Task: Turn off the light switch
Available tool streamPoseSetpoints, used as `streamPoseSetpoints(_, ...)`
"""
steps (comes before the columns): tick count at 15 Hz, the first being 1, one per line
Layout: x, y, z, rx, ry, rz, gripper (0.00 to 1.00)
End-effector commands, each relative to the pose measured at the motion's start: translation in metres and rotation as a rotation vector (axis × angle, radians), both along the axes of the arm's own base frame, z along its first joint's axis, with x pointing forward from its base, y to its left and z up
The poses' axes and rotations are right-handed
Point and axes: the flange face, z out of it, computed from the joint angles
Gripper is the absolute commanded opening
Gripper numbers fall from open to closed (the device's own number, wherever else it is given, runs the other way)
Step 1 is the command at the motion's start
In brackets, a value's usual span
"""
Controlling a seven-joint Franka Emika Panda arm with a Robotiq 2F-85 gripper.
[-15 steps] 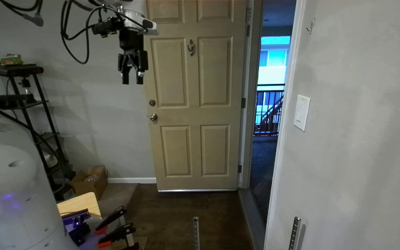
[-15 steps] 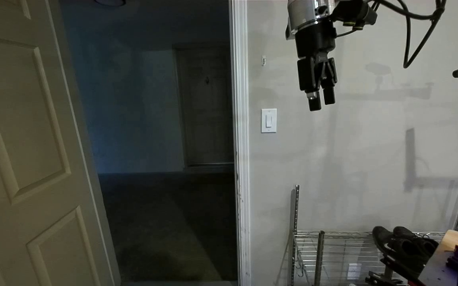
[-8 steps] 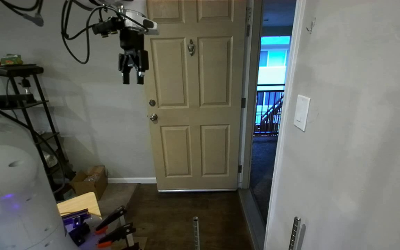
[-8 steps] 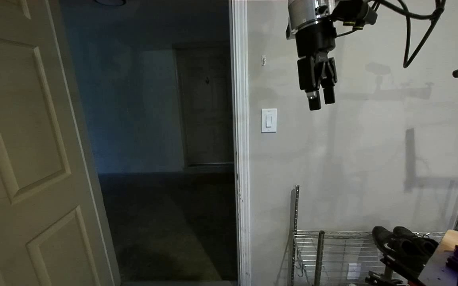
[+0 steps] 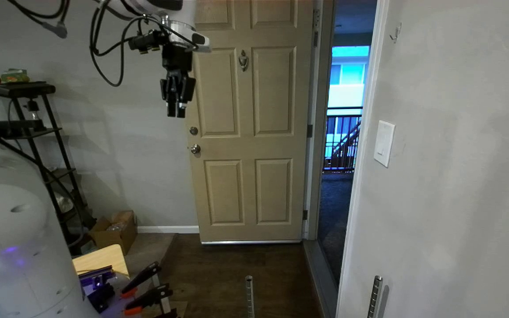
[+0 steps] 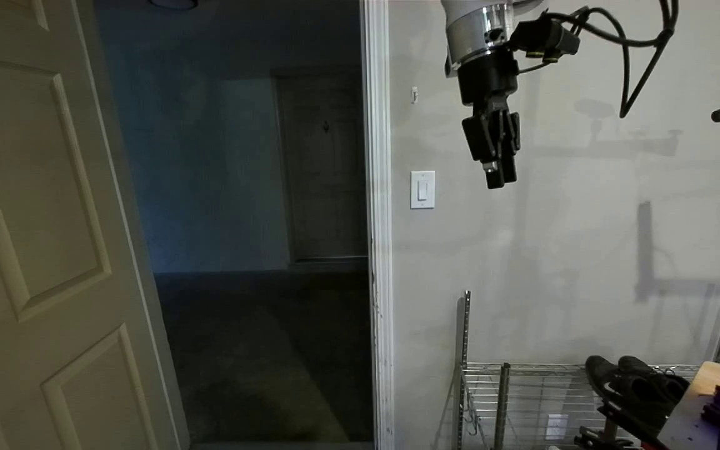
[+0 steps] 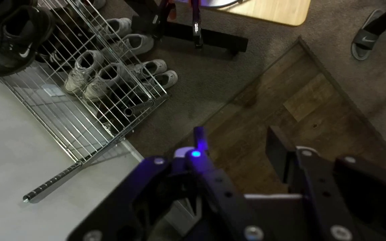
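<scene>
The light switch is a white upright wall plate with a rocker. It shows on the pale wall in both exterior views (image 5: 384, 144) (image 6: 422, 190), beside the doorway, and is out of the wrist view. My gripper (image 5: 176, 112) points down, well apart from the switch. In an exterior view the gripper (image 6: 502, 181) appears up and to the right of the plate. Its black fingers stand close together in both exterior views. In the wrist view the gripper (image 7: 235, 134) shows a gap between its fingers with nothing held, only floor behind. I cannot tell the rocker's position.
A cream panelled door (image 5: 245, 148) stands open by the white door frame (image 6: 380, 225). A wire rack (image 6: 541, 381) holding shoes is below the switch wall; it also shows in the wrist view (image 7: 79, 159). A small hook (image 5: 396, 33) is above the plate. Clamps (image 5: 142, 280) sit near the base.
My gripper has moved down, rightward in the exterior view with the door and leftward toward the switch plate in the view facing the switch wall. Its fingers have drawn closer together.
</scene>
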Motion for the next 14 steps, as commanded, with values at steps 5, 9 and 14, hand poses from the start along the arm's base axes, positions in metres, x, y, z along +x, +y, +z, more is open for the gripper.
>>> streamPoseSetpoints(5, 0.096, -0.028, -0.057, 0.070, -0.066, -0.053, 0.04)
streamPoseSetpoints(9, 0.136, -0.053, -0.069, 0.080, -0.211, -0.110, 0.03)
streamPoseSetpoints(14, 0.185, -0.094, -0.078, 0.019, -0.361, -0.152, 0.04)
